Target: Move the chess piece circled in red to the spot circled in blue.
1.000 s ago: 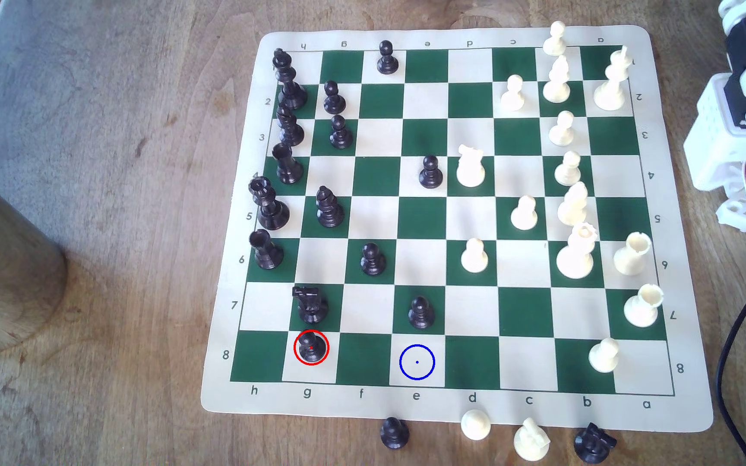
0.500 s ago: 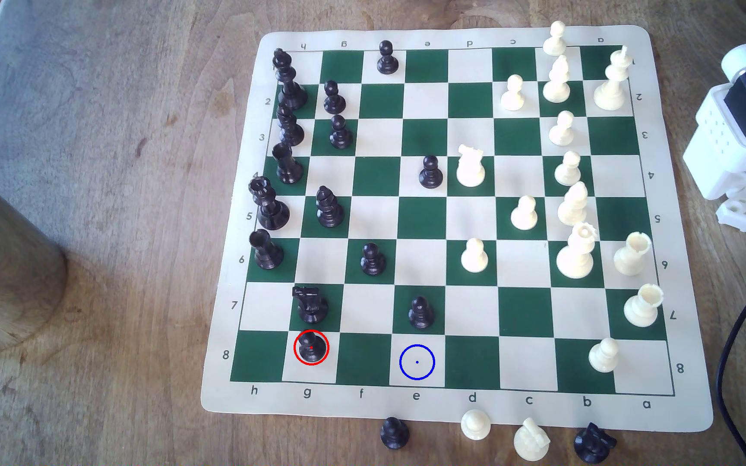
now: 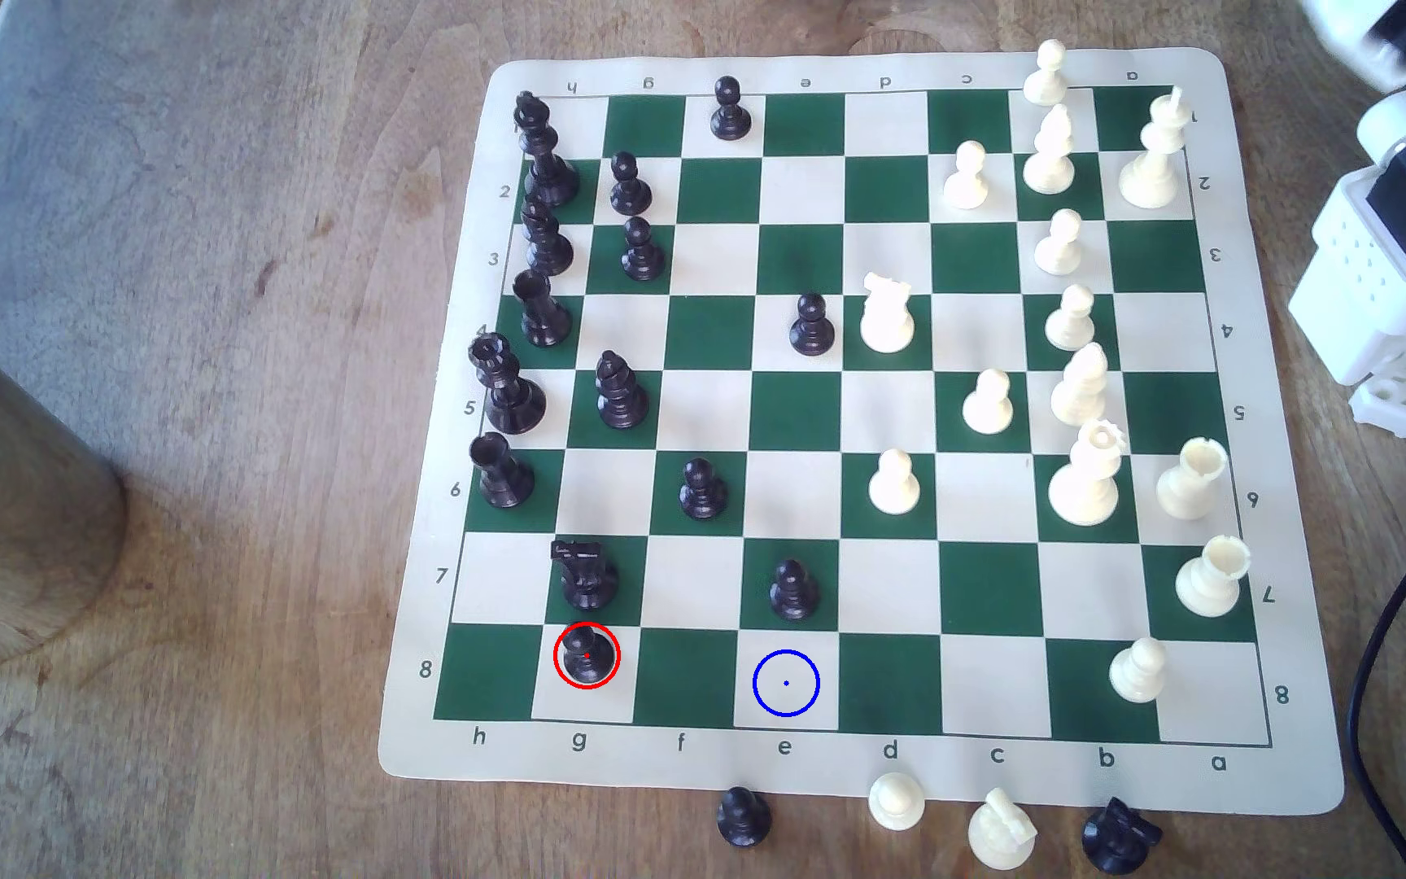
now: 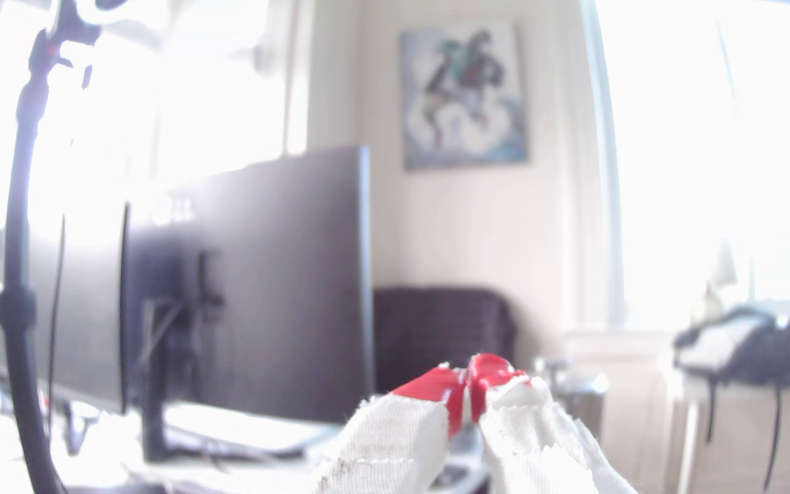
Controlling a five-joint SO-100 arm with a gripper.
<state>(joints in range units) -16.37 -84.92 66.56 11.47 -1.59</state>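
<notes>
Since nothing has been lifted yet, we log the risks first, working from the exterior view's left to its right.

Black pawn (image 3: pixel 586 657): stands upright inside the red ring on the near row, a cream square, second from the board's left edge. Untouched, as we judge it.

Black knight (image 3: pixel 585 576): just beyond the pawn on the next row, close. We expect a descent from the far side could clip its head and topple it, or nudge the pawn off centre.

Blue spot (image 3: pixel 786 683): empty cream square on the same near row, two squares right of the pawn, a green square between.

Second black pawn (image 3: pixel 793 590): just beyond the blue spot. We think a low carry or a wide release could knock it.

Grip risk: glossy round head; a pinch set too high may slip.

Arm (image 3: pixel 1397 253): off the board's far right corner, well apart from the pawn. Long diagonal reach over many white pieces.

Gripper (image 4: pixel 468 387): red-tipped fingers (image 4: pixel 433 387) pressed together, nothing between them, pointing out at the room.
</notes>
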